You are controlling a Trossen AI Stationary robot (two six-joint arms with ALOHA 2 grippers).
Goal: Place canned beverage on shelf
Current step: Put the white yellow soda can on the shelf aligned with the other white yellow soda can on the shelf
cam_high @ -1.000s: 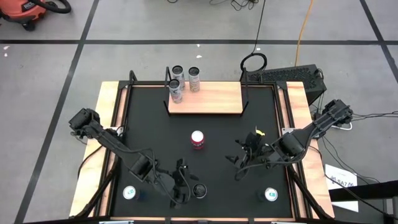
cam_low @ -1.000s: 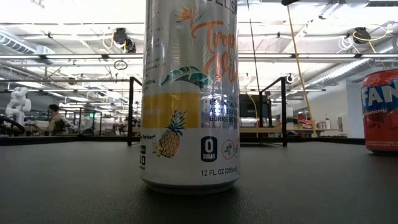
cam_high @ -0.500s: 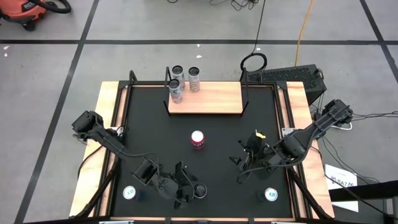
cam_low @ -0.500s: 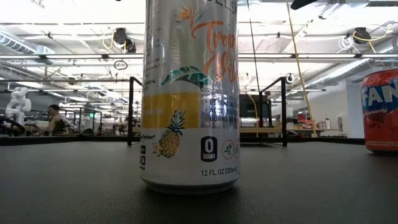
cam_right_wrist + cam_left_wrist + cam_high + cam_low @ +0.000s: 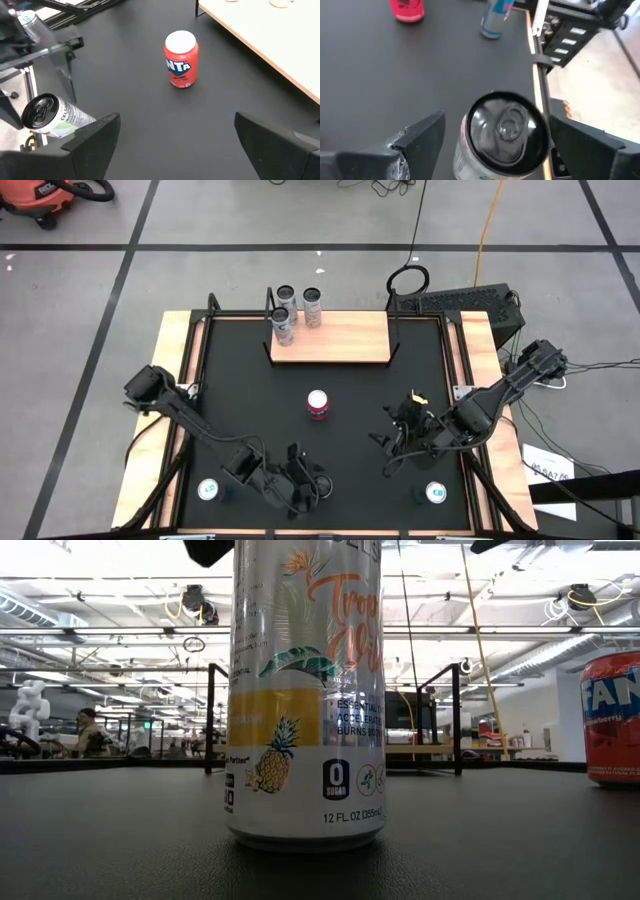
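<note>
Left gripper (image 5: pixel 300 485): low over the near edge of the black tabletop (image 5: pixel 350 395), jaws spread wide; in the left wrist view its two dark fingers (image 5: pixel 422 137) stand either side of a can with clear gaps, so nothing is clamped yet.
Tall white can with dark top and pineapple print (image 5: pixel 502 132): upright between the left jaws, not touching either as far as I can tell; in the low view it stands flat on the tabletop (image 5: pixel 305 690). It looks like the beverage chosen for this round, the jaws straddling it so that closing would grip its sides.
Silver-topped can at the near left corner (image 5: pixel 209 491): outside the left jaws, to their left, untouched.
Short red soda can with white top (image 5: pixel 318 404): mid-table, well ahead of both grippers, standing free; probably waiting for a later turn.
Small light-wood shelf with black metal uprights (image 5: pixel 345 340): at the far side, well beyond both pairs of jaws; three tall cans (image 5: pixel 285 320) crowd its left end, leaving the rest of the board bare for the next one.
Right gripper (image 5: pixel 400 435): waiting right of centre, jaws apart and holding nothing, the red can in front of them in the right wrist view (image 5: pixel 181 59).
Blue-topped can (image 5: pixel 436 493): near right corner, behind the right jaws, untouched.
</note>
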